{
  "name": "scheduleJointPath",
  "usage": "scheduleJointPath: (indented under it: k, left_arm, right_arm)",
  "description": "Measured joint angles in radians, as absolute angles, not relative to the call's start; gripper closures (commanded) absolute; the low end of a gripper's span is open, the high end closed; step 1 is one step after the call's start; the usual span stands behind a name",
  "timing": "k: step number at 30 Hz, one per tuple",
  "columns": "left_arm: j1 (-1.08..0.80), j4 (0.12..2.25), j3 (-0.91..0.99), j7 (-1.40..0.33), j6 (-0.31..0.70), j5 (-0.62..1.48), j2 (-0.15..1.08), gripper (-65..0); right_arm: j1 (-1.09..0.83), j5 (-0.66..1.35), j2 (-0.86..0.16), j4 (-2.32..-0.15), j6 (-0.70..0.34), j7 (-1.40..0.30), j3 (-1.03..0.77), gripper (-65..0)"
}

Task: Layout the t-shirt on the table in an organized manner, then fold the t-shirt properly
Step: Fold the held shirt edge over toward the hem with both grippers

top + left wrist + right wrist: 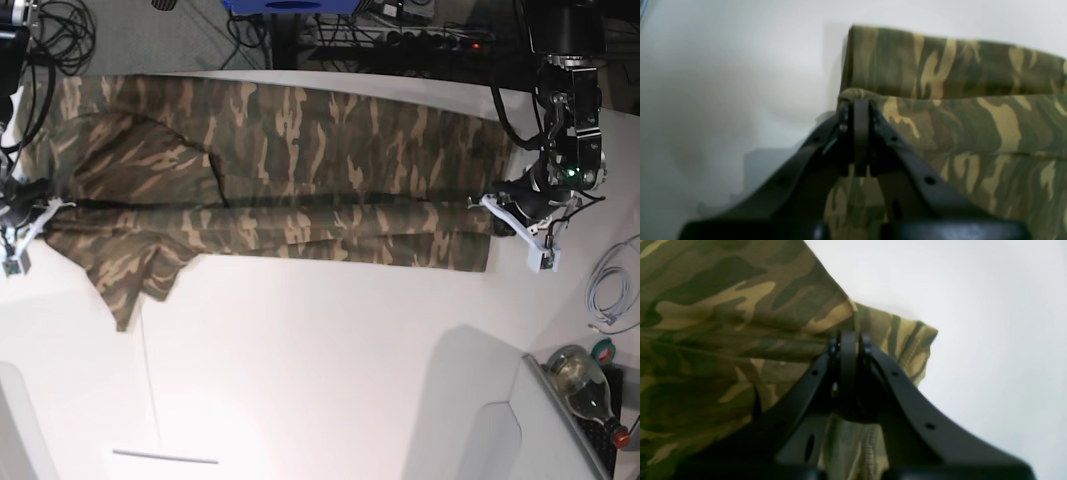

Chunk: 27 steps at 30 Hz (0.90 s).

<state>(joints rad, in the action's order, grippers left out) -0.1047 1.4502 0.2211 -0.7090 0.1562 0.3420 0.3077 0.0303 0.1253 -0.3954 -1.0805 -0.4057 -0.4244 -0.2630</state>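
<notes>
Both jaws are clenched on cloth: your left gripper [861, 101] pinches a rolled edge of the t-shirt [290, 180], your right gripper [849, 336] a stitched corner. You see soft camouflage fabric stretched in a long folded band across the upper half of the frame, on the smooth white table [330, 370].

**Count of things in view**

One soft camouflage cloth t-shirt [290, 170] in olive, brown and tan. One large smooth white table [320, 370]. Two black robot grippers: the left gripper [858, 100] and the right gripper [848, 338]. One clear plastic bottle [580, 378] at the corner.
</notes>
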Motion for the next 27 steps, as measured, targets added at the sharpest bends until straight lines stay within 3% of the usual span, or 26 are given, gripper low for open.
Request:
scheduleJointPath:
  k: [10,27]
  left_arm:
    - [-0.154,1.486,0.273,-0.715,0.157,0.342,0.304,0.0]
    - [-0.213,1.487,0.280,-0.710,0.157,0.345,0.304,0.0]
  right_arm:
    - [-0.052,0.131,-0.364,-1.193,-0.404,-0.499,-0.290,0.0]
    - [-0.073,0.131,-0.365,-1.150,-0.405,-0.496,-0.295,0.0]
